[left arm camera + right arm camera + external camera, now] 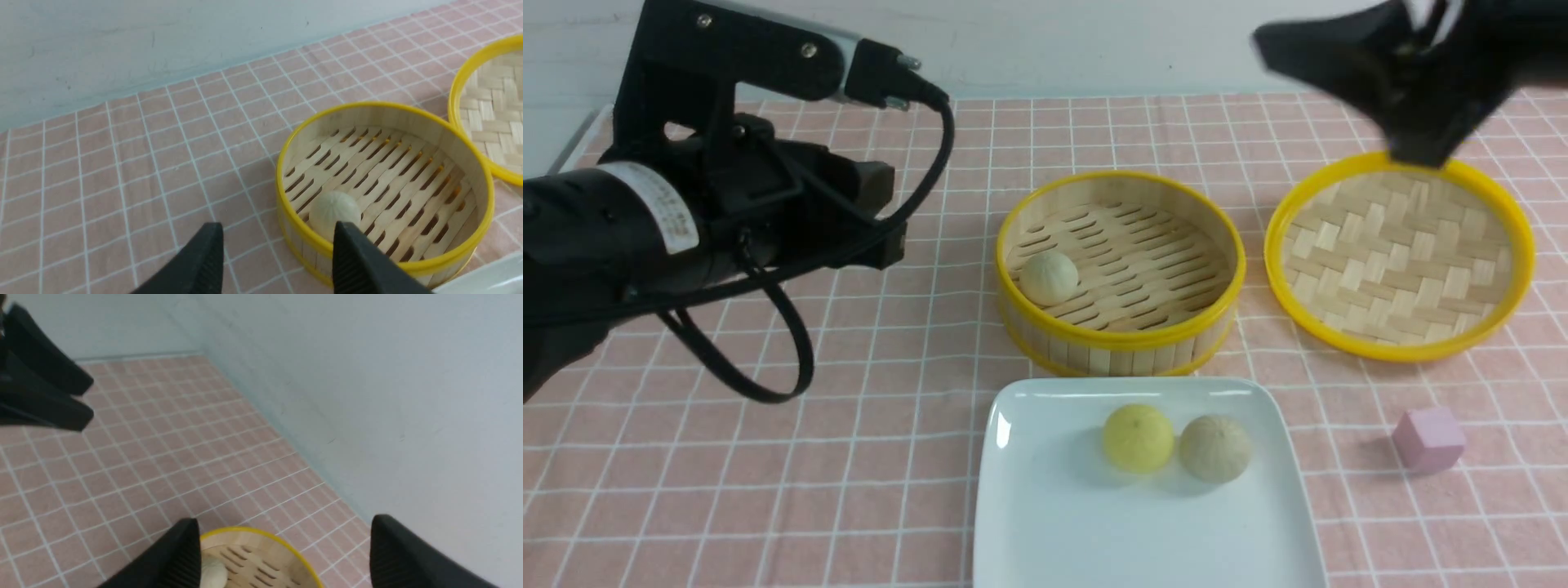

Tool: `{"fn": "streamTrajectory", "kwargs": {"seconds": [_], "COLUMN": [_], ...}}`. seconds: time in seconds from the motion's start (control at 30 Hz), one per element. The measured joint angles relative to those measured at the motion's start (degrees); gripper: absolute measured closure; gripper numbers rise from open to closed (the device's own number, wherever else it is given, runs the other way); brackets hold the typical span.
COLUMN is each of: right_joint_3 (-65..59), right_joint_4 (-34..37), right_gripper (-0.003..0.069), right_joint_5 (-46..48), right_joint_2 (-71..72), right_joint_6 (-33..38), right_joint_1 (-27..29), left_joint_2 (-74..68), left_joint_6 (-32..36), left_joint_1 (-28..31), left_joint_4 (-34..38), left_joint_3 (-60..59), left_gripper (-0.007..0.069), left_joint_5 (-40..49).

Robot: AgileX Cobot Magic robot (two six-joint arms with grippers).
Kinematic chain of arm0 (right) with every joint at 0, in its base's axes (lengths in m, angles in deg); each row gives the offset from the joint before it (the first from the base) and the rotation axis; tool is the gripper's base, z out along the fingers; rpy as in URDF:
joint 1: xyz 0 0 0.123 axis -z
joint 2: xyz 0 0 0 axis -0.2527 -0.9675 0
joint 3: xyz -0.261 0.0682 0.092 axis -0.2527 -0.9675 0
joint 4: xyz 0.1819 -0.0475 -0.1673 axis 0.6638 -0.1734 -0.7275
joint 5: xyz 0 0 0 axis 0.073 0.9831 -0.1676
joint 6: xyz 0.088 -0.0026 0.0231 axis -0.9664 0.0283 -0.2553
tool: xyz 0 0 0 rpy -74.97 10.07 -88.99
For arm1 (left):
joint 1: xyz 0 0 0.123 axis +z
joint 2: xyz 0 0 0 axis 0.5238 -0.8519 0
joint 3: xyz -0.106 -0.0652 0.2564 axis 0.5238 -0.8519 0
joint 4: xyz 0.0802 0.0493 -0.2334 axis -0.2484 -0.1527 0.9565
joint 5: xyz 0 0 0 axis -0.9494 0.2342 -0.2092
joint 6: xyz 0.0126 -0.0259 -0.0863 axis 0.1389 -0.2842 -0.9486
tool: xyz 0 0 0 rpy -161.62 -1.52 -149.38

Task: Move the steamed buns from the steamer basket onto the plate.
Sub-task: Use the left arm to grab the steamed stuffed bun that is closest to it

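- At the bottom centre of the front view, the plate (1029, 506) lies on the pink checked worktop (890, 457). It carries the yellow bun (1138, 438) and the beige bun (1215, 447), side by side and just touching.
- A pink cube (1427, 439) sits apart at the lower right and is no part of the job.
- Just beyond the plate, the steamer basket (1123, 336) holds the last bun (1049, 278), resting against the left of its slotted floor.
- Two of three buns are across, so the step in hand looks like the fetch of the third.
- The next move calls for a descent inside the tall wall, fingers straddling the ball without catching the yellow rim.
- The lid (1401, 253) lies upturned at the right, beside the basket.
- The left pincer (278, 228) has its fingers apart and empty, hanging high over the worktop, left of the basket, with the last bun close ahead.
- The right pincer (286, 522), blurred at the upper right of the front view, is spread wide, holds nothing and hangs high up, to the right of the basket.
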Motion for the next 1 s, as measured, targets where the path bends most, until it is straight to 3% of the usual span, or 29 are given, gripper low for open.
{"fn": "streamTrajectory", "kwargs": {"seconds": [0.2, 0.27, 0.4, 0.53, 0.7, 0.83, 1.0], "right_joint_3": [-2.6, -3.6, -3.9, -3.9, -5.0, -6.6, -8.7], "right_joint_4": [-8.9, -14.9, -20.1, -23.8, -25.0, -25.0, -25.0], "right_gripper": [0.0120, 0.0120, 0.0120, 0.0120, 0.0120, 0.0120, 0.0120], "right_joint_5": [6.1, 11.0, 14.5, 16.7, 18.5, 18.6, 18.8], "right_joint_2": [10.1, 14.2, 16.6, 17.7, 17.7, 17.7, 17.7], "right_joint_6": [-10.4, -16.6, -22.5, -26.3, -26.4, -26.4, -26.4], "right_joint_1": [2.4, 2.7, 2.8, 2.8, 2.8, 2.8, 2.8], "left_joint_2": [-6.9, -12.4, -19.0, -24.2, -29.2, -33.1, -39.1], "left_joint_6": [0.0, 0.1, 1.3, 8.2, 24.0, 32.3, 38.0], "left_joint_1": [-3.6, -4.5, -4.5, -4.5, -4.4, -4.2, -2.7], "left_joint_4": [0.3, 1.6, 2.2, 5.1, 17.5, 24.2, 26.9], "left_joint_3": [4.4, 10.5, 19.4, 29.0, 38.1, 40.5, 40.9], "left_gripper": [0.0239, 0.0239, 0.0239, 0.0239, 0.0239, 0.0239, 0.0223], "left_joint_5": [1.0, 6.7, 16.6, 23.6, 26.0, 28.0, 29.4]}}
